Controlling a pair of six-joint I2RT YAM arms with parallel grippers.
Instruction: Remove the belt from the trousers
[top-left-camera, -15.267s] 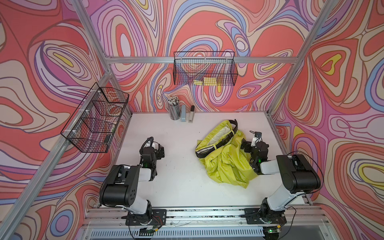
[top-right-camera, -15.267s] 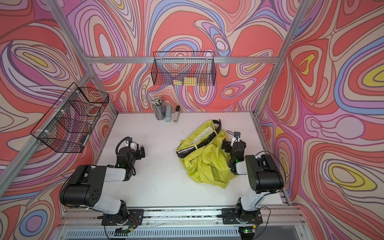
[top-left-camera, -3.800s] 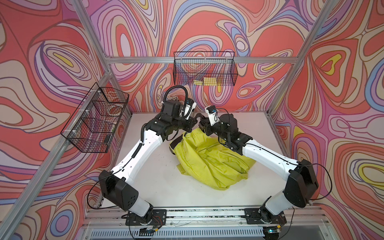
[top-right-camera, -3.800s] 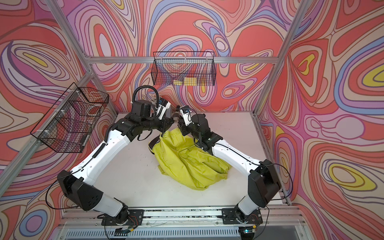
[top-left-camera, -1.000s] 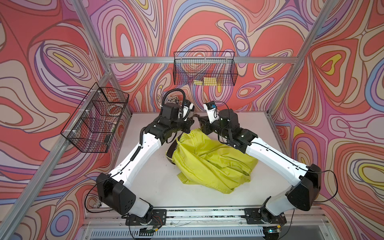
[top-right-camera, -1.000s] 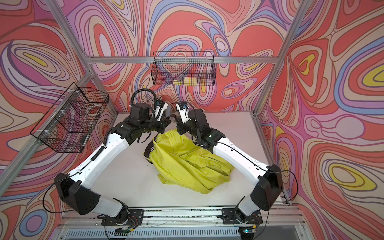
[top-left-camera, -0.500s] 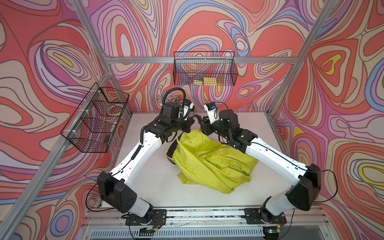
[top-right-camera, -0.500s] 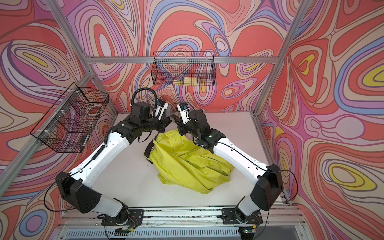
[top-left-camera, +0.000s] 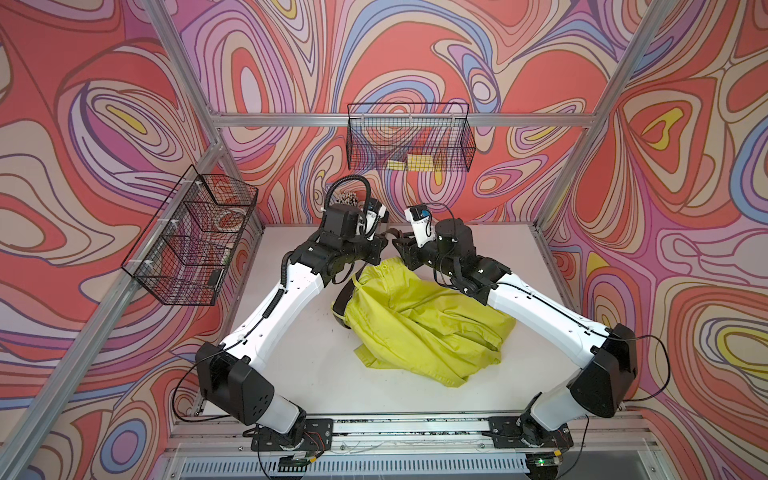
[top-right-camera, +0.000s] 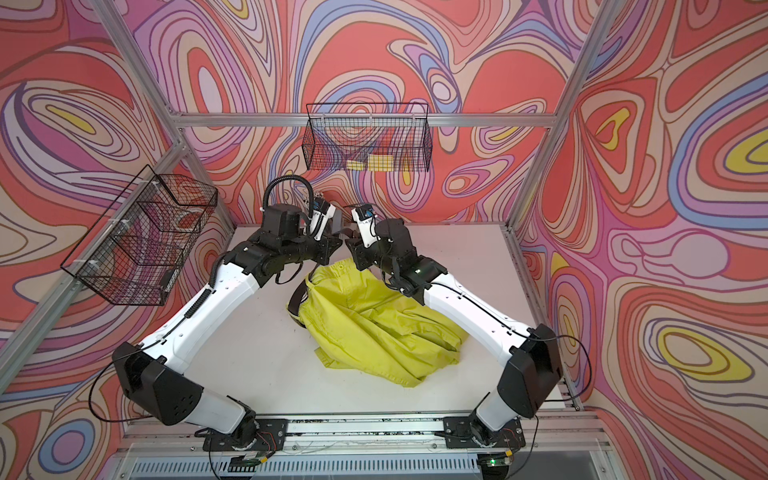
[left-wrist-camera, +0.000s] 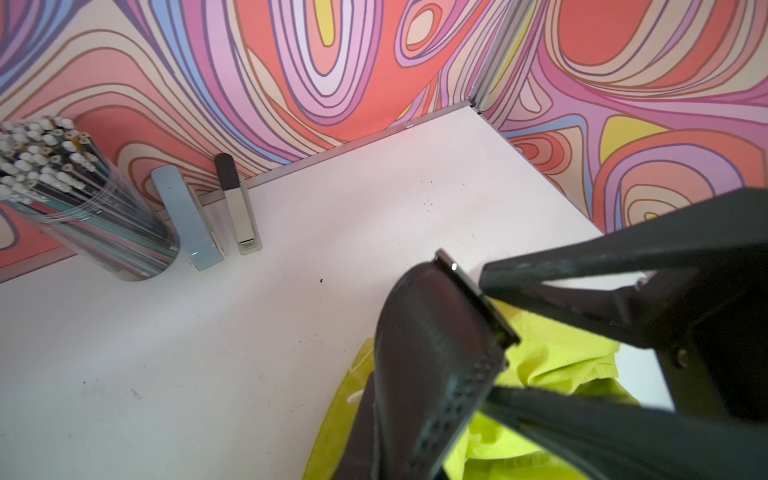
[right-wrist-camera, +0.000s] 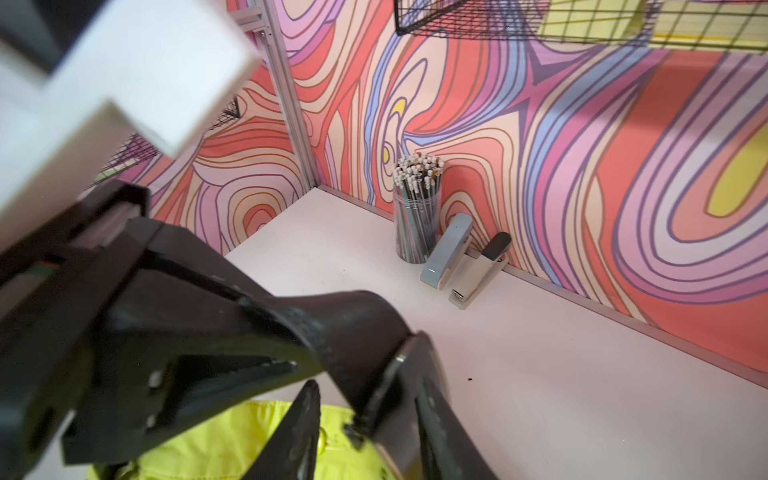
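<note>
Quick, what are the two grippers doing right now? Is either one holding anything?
Left gripper: closed on the belt.
Right gripper: open, with its jaws apart by the belt's end and clamping nothing.

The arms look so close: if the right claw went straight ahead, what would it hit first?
Most likely the belt, whose end the left claw grips directly ahead of it, though depth is uncertain.
</note>
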